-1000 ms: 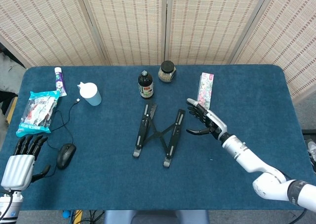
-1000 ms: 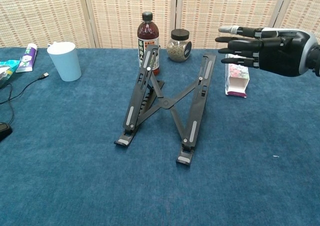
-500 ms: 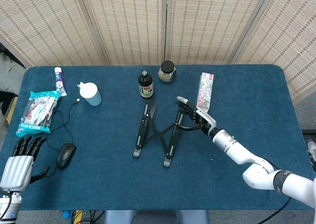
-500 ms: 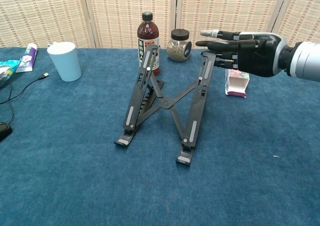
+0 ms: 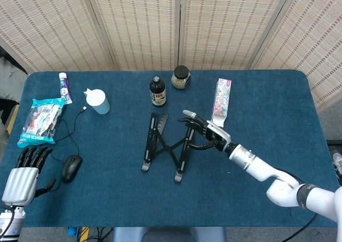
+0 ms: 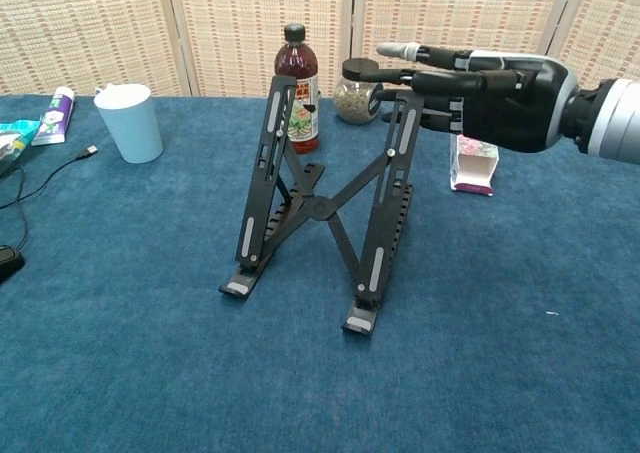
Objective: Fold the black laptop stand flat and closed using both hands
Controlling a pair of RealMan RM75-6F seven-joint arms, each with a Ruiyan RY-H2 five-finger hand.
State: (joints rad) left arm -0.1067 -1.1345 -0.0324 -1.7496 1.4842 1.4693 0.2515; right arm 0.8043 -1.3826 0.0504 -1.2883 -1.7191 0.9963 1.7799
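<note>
Right fingers [image 6: 425,68] spread, pressing stand's right rail top; nothing clasped.
Stand rails now steeper than a second ago, so raising underway. Laptop stand [image 6: 318,203] mid-table, just front of bottle [image 6: 295,73]. Left hand [image 5: 24,175] far left of stand, fingers loose, holding nothing.

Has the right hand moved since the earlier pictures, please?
Yes. The right hand has moved leftward, away from the flowered box, and now touches the top of the laptop stand; its fingers reach in front of the jar.
</note>
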